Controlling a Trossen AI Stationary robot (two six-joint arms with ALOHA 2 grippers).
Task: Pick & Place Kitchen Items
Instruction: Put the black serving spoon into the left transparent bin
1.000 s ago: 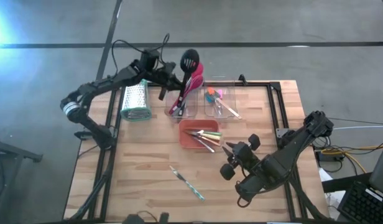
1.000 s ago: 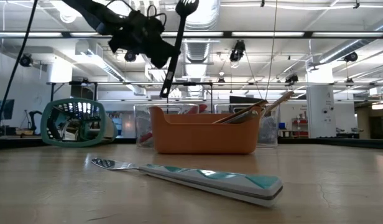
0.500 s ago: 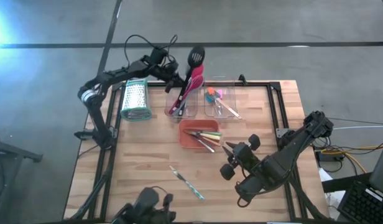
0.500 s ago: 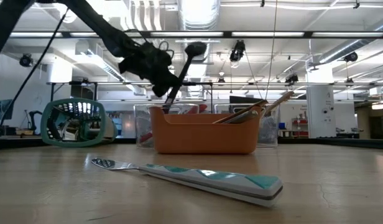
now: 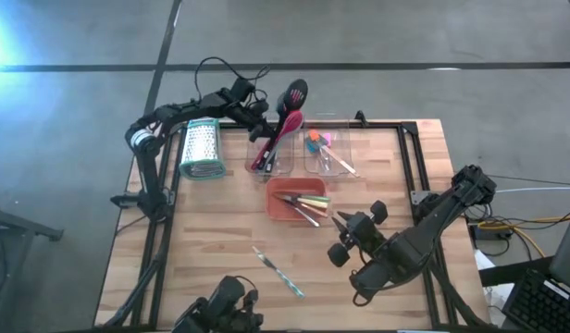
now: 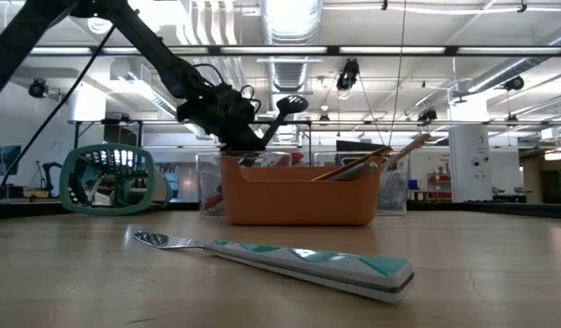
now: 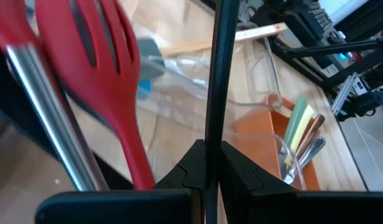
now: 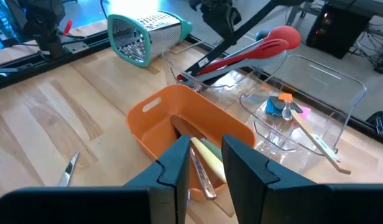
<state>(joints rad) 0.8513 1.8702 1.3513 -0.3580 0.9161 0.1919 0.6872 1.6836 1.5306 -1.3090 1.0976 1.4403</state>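
Left end effector [image 5: 257, 118] clamped on thin black handle of slotted black spatula [image 5: 294, 93], tilted over clear plastic tub [image 5: 271, 157] holding red spatula [image 5: 287, 128]. Right end effector [image 5: 340, 222] slightly parted, empty, near orange tray [image 5: 280, 205] on wooden bench [image 5: 211, 240].

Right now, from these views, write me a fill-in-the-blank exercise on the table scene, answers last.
1. The left gripper is shut on the ____ slotted spoon.
2. That spoon's handle reaches into the clear tub beside the ____ spatula.
3. The orange tray sits between the tubs and the ____ gripper.
4. The box grater lies on its ____.

Answers: black; red; right; side
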